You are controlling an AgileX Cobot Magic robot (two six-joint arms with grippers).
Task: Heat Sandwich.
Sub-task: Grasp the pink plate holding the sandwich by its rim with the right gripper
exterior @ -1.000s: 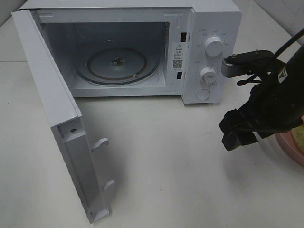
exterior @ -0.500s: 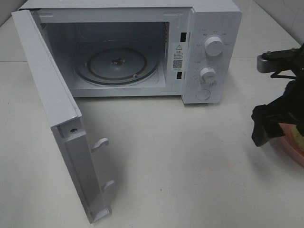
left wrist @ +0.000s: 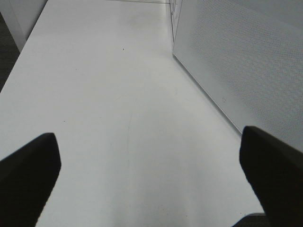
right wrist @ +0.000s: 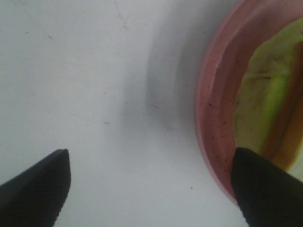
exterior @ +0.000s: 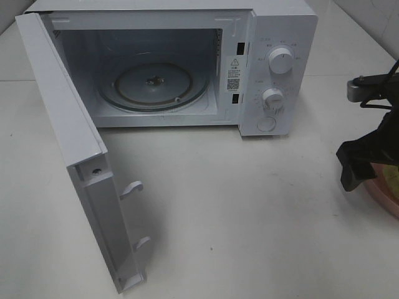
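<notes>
Hands: right hand (right wrist: 151,189) with fingers (right wrist: 33,189) spread wide and holding nothing, one finger over the rim of the pink plate (right wrist: 213,118), the other over the bench (right wrist: 94,71); left hand (left wrist: 151,179) likewise spread, beside the open microwave door (left wrist: 236,61). On that plate, right of the microwave (exterior: 274,37), lies the sandwich (right wrist: 265,109), its yellow-green filling seam running crosswise to the line between the fingers, ends out of view. Writing: warning label (exterior: 234,70) and dial markings (exterior: 282,43) too small to read.

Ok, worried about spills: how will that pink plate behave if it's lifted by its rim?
The pink plate looks rigid, with a raised rim, so it probably won't flex. Gripped on one edge, it may tilt. The sandwich sits on it and could slide.
</notes>
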